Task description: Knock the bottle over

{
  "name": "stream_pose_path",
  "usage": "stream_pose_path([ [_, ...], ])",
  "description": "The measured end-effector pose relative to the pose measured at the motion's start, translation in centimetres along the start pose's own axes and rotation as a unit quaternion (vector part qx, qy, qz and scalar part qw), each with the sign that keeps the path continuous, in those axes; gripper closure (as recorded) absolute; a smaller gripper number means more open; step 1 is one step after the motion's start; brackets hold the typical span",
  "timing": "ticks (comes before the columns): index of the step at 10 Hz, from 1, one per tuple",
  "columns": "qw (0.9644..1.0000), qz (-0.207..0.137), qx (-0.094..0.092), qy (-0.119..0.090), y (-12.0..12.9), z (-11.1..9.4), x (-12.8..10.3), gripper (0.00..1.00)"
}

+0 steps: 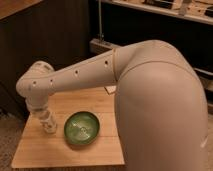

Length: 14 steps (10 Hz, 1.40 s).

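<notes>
My gripper reaches down from the arm's wrist, well above the wooden table, just left of the green bowl. A whitish, bumpy shape sits at the gripper's lower end. I cannot tell whether that shape is the bottle or part of the gripper. No separate bottle shows anywhere else on the table.
My large white arm fills the right half of the view and hides the table's right side. A dark cabinet wall stands behind the table. Shelving runs along the back right. Grey floor lies left of the table.
</notes>
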Motion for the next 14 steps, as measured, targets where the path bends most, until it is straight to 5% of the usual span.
stream_pose_path([
  [8,0.9995,0.026,-0.011,0.012,-0.6,1.2,1.6,0.99],
  [14,0.9997,0.021,0.005,0.01,-2.7,2.5,2.3,0.99],
])
